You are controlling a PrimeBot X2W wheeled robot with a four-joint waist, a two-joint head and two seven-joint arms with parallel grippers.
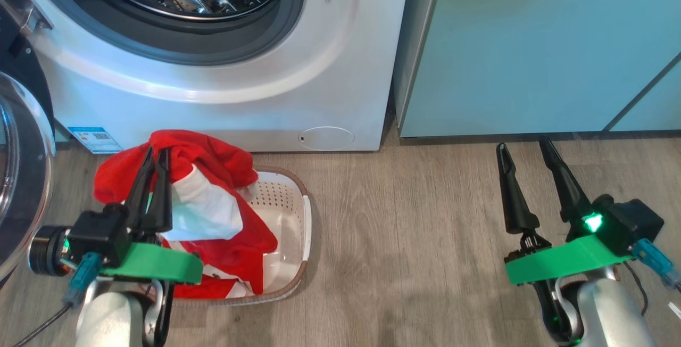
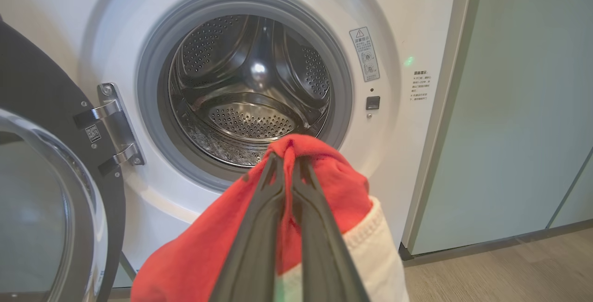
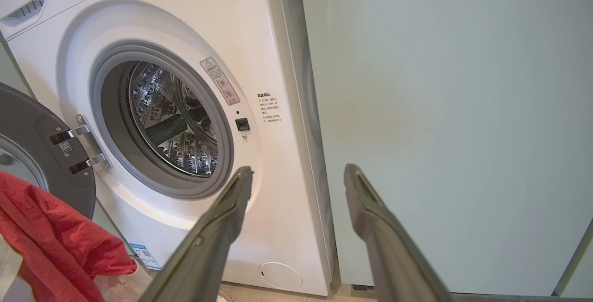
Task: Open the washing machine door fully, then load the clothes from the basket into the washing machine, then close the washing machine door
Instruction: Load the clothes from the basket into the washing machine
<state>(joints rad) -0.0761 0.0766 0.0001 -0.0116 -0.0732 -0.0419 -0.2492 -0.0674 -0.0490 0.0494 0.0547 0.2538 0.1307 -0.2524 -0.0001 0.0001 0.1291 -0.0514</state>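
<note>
My left gripper is shut on the clothes, a red garment with white bands, lifted above the basket with its lower part still hanging into it. In the left wrist view the gripper pinches a red fold of the clothes in front of the washing machine, whose steel drum stands empty. The washing machine door is swung open at the left. My right gripper is open and holds nothing, above the floor to the right; its wrist view shows it facing the washing machine.
Pale teal cabinets stand right of the machine. Wood-look floor lies between the basket and my right arm. The open door's hinge sits left of the drum opening.
</note>
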